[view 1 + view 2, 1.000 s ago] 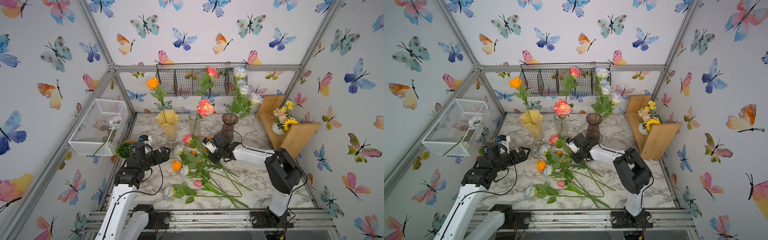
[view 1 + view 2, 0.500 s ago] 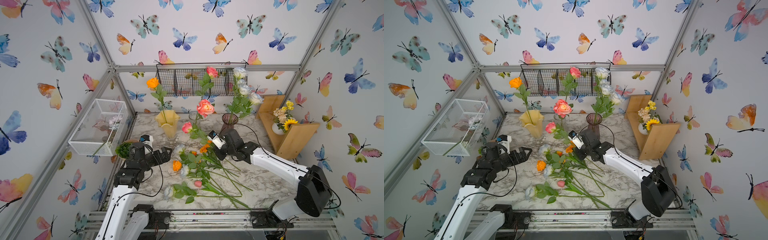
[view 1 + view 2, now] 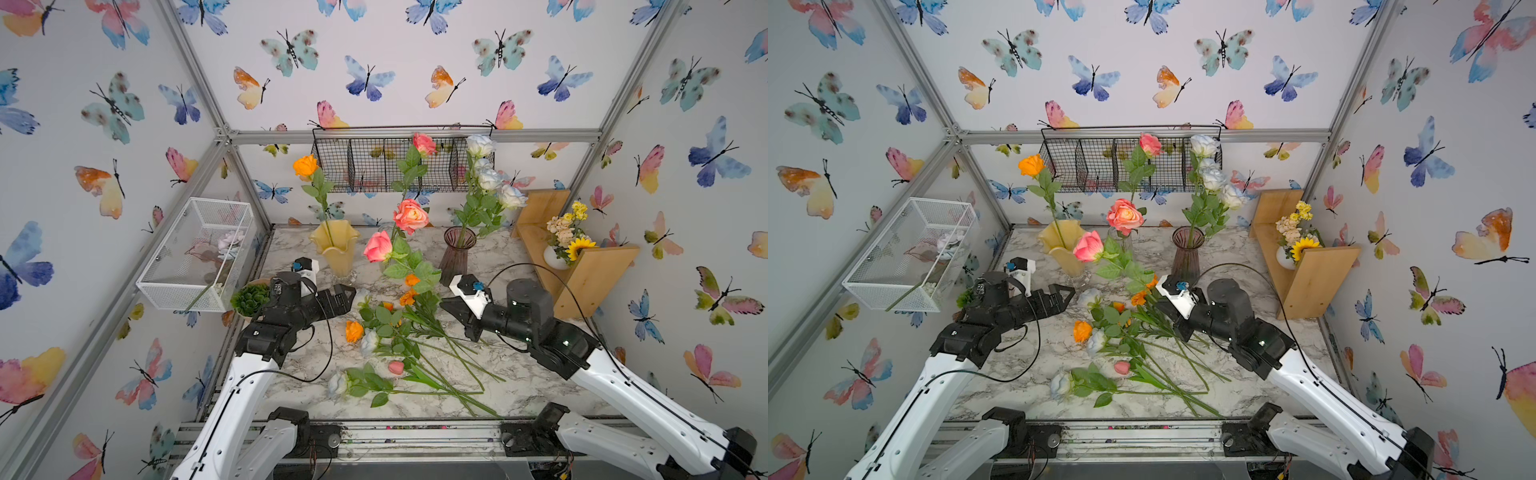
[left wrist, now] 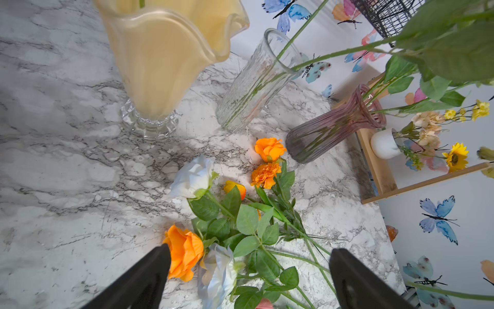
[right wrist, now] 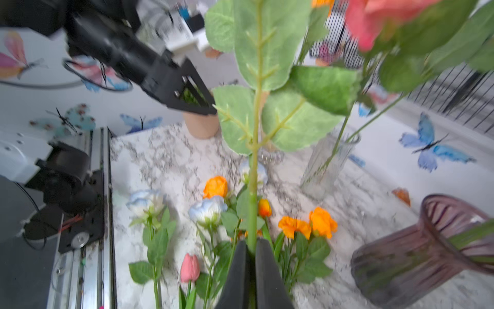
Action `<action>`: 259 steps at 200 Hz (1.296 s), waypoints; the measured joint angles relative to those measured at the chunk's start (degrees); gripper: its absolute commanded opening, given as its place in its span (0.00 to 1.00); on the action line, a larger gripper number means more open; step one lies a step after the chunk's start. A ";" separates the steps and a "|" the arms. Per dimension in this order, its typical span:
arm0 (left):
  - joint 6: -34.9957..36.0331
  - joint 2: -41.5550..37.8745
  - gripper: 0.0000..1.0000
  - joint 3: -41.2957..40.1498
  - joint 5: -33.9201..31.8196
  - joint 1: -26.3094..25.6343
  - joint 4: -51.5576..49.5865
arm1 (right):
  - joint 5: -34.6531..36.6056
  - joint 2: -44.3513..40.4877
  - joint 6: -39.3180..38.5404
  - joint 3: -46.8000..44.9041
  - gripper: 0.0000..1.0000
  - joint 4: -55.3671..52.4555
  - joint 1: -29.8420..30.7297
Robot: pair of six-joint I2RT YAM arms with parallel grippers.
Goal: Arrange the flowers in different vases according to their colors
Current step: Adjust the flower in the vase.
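My right gripper (image 3: 446, 306) (image 5: 252, 244) is shut on the green stem of a pink rose (image 3: 377, 246) (image 3: 1089, 246), which it holds tilted above the table in front of the clear vase (image 3: 1121, 239). That vase holds two pink roses (image 3: 410, 215). The yellow vase (image 3: 334, 249) holds an orange rose (image 3: 305, 165), and the purple vase (image 3: 458, 253) holds white roses (image 3: 484, 174). Orange marigolds (image 3: 409, 291), an orange rose (image 3: 354, 331), white roses (image 3: 369, 340) and a pink tulip (image 3: 395, 366) lie on the marble. My left gripper (image 3: 347, 295) (image 4: 251, 251) hangs open over that pile.
A succulent in a tan pot (image 3: 250, 298) sits beside my left arm. On the left wall hangs a white wire basket (image 3: 199, 253), and on the back wall a black one (image 3: 374, 162). A wooden shelf (image 3: 594, 270) at the right carries a sunflower pot (image 3: 555, 255).
My right gripper has lifted the pink rose off the pile, and its bloom now stands higher, near the clear vase. The right arm's elbow swung out to the right. The left arm barely moved.
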 measured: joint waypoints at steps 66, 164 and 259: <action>-2.93 19.39 0.94 12.94 -3.67 -11.21 9.14 | 0.24 -1.81 5.92 3.19 0.03 13.18 0.00; -1.38 49.37 0.22 51.76 -5.11 -7.19 11.76 | 6.29 16.46 11.02 2.23 0.03 44.35 -0.68; 1.14 63.84 0.32 67.17 -0.74 -4.13 7.52 | 8.98 47.34 19.56 15.98 0.03 70.73 -7.23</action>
